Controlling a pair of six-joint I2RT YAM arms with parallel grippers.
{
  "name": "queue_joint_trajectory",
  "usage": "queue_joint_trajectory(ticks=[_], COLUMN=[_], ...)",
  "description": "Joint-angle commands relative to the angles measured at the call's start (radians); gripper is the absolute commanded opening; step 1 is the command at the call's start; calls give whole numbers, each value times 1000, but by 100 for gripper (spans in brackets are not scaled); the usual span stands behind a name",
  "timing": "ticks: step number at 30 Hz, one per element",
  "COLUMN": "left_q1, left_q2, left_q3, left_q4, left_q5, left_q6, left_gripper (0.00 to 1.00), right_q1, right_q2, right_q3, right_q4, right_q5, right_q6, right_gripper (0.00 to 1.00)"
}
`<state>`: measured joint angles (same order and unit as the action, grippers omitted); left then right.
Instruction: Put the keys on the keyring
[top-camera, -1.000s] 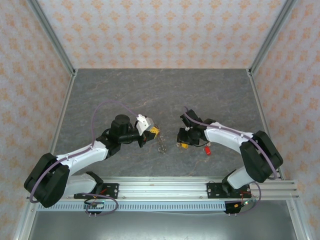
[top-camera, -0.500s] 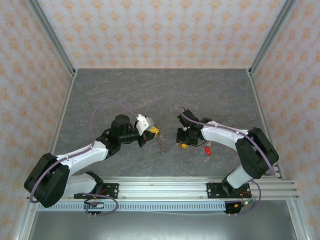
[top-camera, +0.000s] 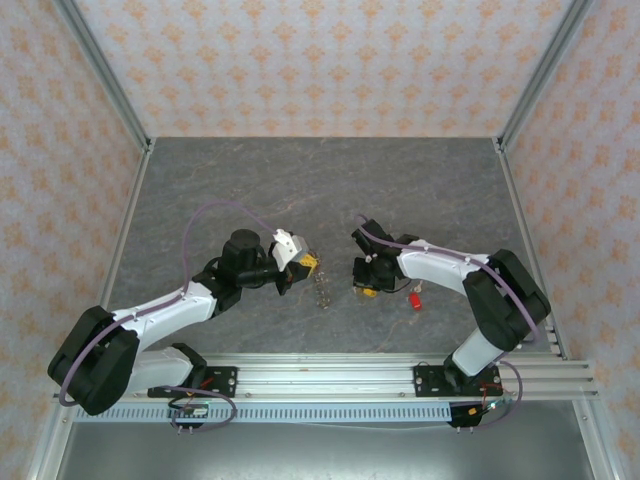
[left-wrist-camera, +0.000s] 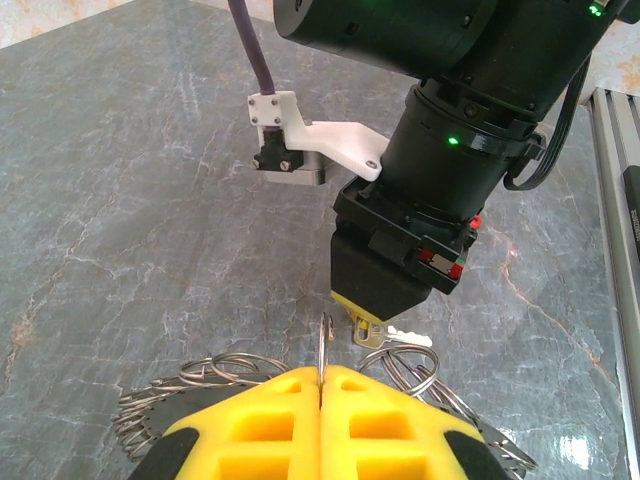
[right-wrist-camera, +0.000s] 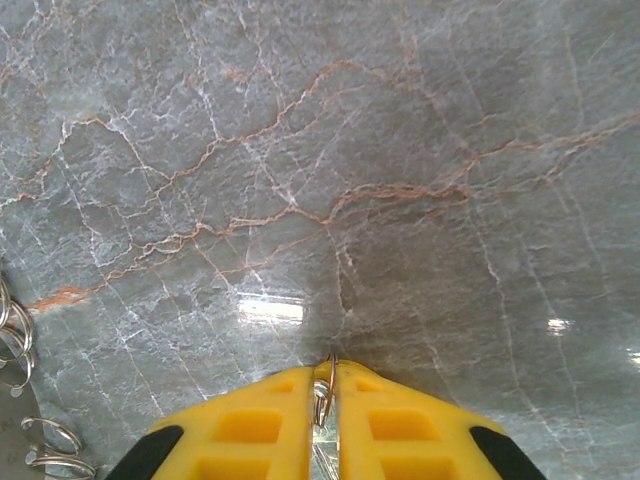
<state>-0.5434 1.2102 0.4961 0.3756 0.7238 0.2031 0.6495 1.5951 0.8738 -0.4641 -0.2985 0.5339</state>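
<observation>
I am seeing the left gripper (left-wrist-camera: 321, 378) with its yellow fingers pressing flat together, and a thin silver edge of the keyring (left-wrist-camera: 148, 414) is standing pinched upright in the seam between them. The keyring is showing as a flat grey metal piece with small wire rings along its edge. It is spreading out to both sides beneath the fingers, and a tangle of thin wire rings (left-wrist-camera: 412, 378) is lying against it on the right. The right gripper (right-wrist-camera: 325, 388) is pointing down just beyond that bundle, its yellow fingers standing almost together and nipping a small wire loop (right-wrist-camera: 322, 400) in the narrow slit left between them. I cannot tell whether a key is hanging from that loop. From overhead, I am watching both grippers facing each other near the middle of the grey marbled table (top-camera: 300, 180), with the keyring hanging between them. One red key (top-camera: 415, 298) is lying on the table just to the right of the right gripper, beside its arm.
</observation>
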Motion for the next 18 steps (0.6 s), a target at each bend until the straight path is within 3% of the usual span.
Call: queue_joint_trajectory(ticks=[1,18], left_q1=[-8,-14], left_q2=[-28,-37], left_q3=[16,16], left_q4=[11,-1], left_q5=[-11,-20], left_q6=[12,15], left_gripper=[0,0], right_q1=[6,7], right_q2=[-5,2], right_q3=[19,14], right_q4=[-21,1], right_q5=[39,30], right_q6=[-8,-8], right_gripper=[14,12])
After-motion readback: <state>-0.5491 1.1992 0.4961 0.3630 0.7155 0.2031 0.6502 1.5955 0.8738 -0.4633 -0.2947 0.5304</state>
